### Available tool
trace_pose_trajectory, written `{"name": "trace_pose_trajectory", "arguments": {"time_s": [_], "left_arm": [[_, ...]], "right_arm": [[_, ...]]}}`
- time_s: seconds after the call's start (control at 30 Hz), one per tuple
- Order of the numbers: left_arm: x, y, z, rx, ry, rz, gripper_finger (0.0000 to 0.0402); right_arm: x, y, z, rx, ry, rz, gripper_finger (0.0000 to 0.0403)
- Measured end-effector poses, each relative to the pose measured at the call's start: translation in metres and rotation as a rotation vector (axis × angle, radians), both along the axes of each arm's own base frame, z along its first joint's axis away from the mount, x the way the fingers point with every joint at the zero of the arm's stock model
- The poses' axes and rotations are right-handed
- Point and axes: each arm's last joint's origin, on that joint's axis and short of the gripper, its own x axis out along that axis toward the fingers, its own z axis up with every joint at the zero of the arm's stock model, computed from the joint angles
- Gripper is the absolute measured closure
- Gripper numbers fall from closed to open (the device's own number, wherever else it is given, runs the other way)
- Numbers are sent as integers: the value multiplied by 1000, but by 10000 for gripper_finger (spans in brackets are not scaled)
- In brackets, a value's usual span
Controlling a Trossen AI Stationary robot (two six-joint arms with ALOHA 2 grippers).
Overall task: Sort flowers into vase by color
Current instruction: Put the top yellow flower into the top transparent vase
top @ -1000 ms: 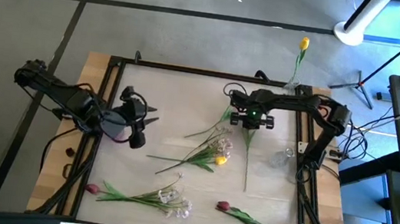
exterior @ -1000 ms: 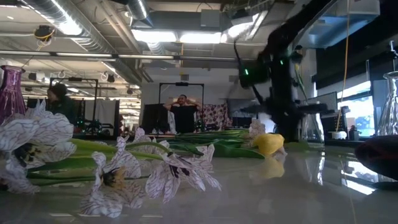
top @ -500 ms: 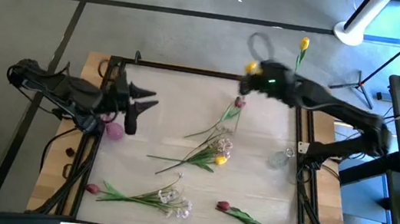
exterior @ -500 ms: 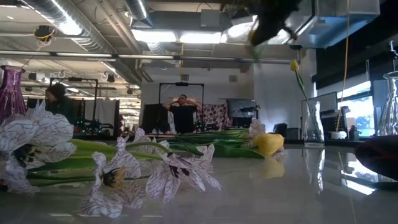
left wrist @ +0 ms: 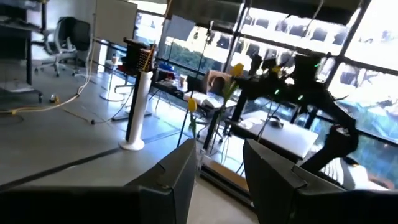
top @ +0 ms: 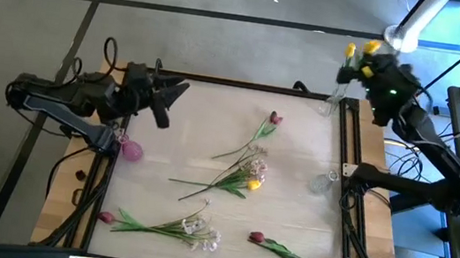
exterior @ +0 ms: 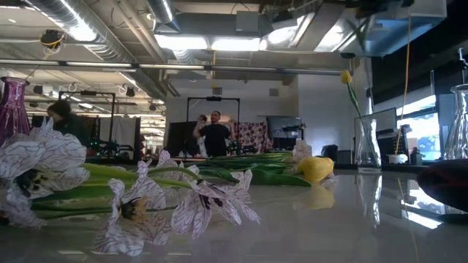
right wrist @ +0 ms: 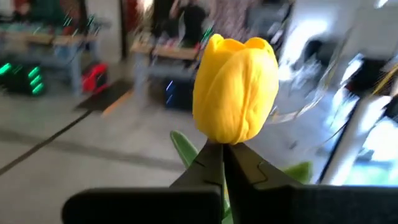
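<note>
My right gripper (top: pixel 361 64) is raised beyond the table's far right corner, shut on a yellow tulip (top: pixel 371 48) whose bloom (right wrist: pixel 235 90) fills the right wrist view. Beside it a second yellow tulip (top: pixel 350 49) stands in a clear vase (top: pixel 334 98) at that corner. My left gripper (top: pixel 169 103) hovers open over the table's far left part, touching nothing. On the table lie a dark red tulip (top: pixel 276 117), a yellow tulip with white blossoms (top: pixel 250 182), and two more dark red tulips (top: pixel 105 217) (top: pixel 257 237) with white sprays. My right gripper pinches the yellow tulip's stem right under the bloom (right wrist: pixel 219 147) between its two fingers (right wrist: pixel 208 168). The bloom stands out past the fingertips, with green leaves (right wrist: pixel 183 149) on either side. The tulip is lifted clear of the table; its lower stem is hidden by the gripper.
A purple vase (top: pixel 129 148) stands at the table's left edge and another clear vase (top: pixel 321 182) at its right edge. A dark frame (top: pixel 236 83) runs round the table. Flowers (exterior: pixel 175 197) lie close in the low view; people stand in the room behind.
My right gripper has risen from the table's middle right with the yellow tulip and swung toward the far right corner, up beside the vase there. The stem that lay on the table has gone up with it. My left gripper has moved toward the far edge.
</note>
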Motion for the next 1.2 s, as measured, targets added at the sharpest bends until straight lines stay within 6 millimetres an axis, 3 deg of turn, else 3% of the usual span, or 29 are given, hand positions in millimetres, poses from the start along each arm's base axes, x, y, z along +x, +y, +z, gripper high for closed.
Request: {"name": "trace_pose_trajectory", "arguments": {"time_s": [0.3, 0.67, 0.93, 1.2], "left_arm": [[18, 10, -3, -16, -27, 59, 271], [17, 22, -3, 33, 3, 112, 271], [17, 27, -3, 67, 31, 139, 271], [17, 30, -3, 67, 33, 155, 271]], "right_arm": [[-19, -31, -24, -109, -92, -140, 402], [-21, -30, -25, -110, -166, -153, 402], [-17, -35, -43, -32, -118, -152, 402], [-18, -34, -43, -34, -131, -160, 402]]}}
